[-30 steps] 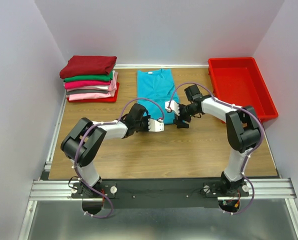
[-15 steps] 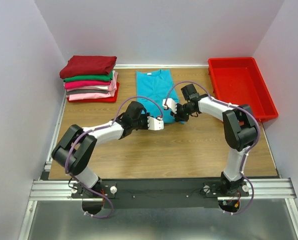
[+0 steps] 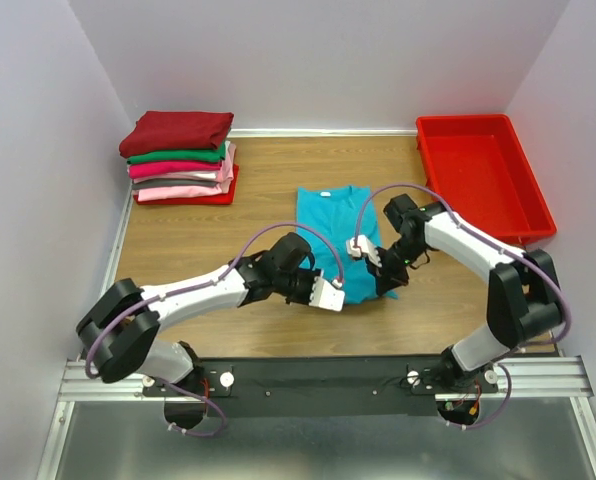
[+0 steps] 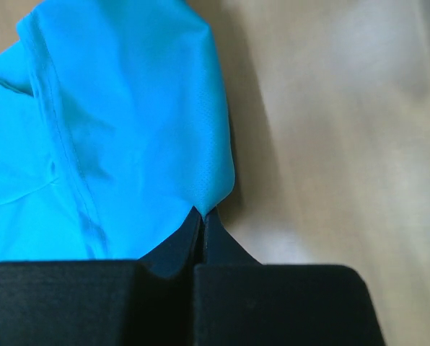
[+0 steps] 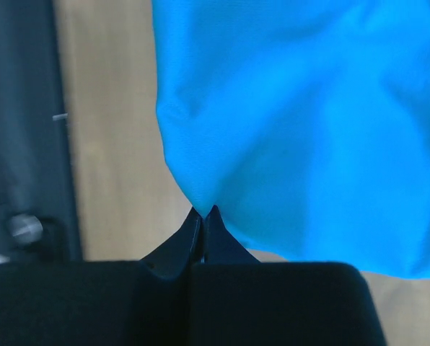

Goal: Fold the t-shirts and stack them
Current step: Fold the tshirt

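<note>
A teal t-shirt (image 3: 336,222) lies folded lengthwise in the middle of the table, its near end lifted. My left gripper (image 3: 341,299) is shut on the near left corner of this shirt (image 4: 128,108), with the cloth pinched at the fingertips (image 4: 203,213). My right gripper (image 3: 386,284) is shut on the near right corner of the same shirt (image 5: 309,108), the fabric caught at its tips (image 5: 204,210). A stack of folded t-shirts (image 3: 178,156), dark red on top with green, magenta and light pink below, sits at the far left.
A red plastic bin (image 3: 483,175) stands at the far right of the wooden table (image 3: 198,240). White walls close in the left, far and right sides. The arms' mounting rail (image 3: 318,375) runs along the near edge.
The right gripper has shut on the teal shirt's near edge. Both grippers have drawn that end toward the near side, and the whole shirt has slid closer to the arms.
</note>
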`<action>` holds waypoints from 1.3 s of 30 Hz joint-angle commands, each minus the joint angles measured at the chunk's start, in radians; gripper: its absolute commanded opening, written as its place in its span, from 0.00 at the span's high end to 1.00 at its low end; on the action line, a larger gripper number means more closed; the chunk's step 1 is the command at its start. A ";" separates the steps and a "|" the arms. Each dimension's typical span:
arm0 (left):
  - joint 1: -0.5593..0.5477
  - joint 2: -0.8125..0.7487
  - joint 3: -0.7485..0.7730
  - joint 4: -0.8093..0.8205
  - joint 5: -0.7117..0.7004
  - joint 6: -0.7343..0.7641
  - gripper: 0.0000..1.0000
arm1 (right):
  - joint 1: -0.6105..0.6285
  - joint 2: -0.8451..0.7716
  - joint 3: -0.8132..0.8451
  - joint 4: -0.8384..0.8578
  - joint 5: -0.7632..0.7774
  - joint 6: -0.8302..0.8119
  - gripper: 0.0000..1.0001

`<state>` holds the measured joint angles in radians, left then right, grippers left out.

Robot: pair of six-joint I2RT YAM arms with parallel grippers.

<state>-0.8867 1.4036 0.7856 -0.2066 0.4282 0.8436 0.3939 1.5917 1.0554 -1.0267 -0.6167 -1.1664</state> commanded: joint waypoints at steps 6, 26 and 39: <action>-0.066 -0.141 -0.063 -0.086 0.106 -0.124 1.00 | 0.008 -0.121 -0.009 -0.223 -0.097 -0.016 0.99; 0.184 0.050 0.262 -0.163 0.098 0.146 1.00 | -0.064 0.108 0.420 -0.190 0.009 0.137 0.99; 0.290 0.314 0.535 -0.087 0.070 0.242 1.00 | -0.196 0.361 0.735 -0.187 0.012 0.200 1.00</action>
<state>-0.6262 1.6752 1.2602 -0.3309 0.5014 1.0489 0.2230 1.8874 1.7222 -1.2091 -0.6117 -1.0031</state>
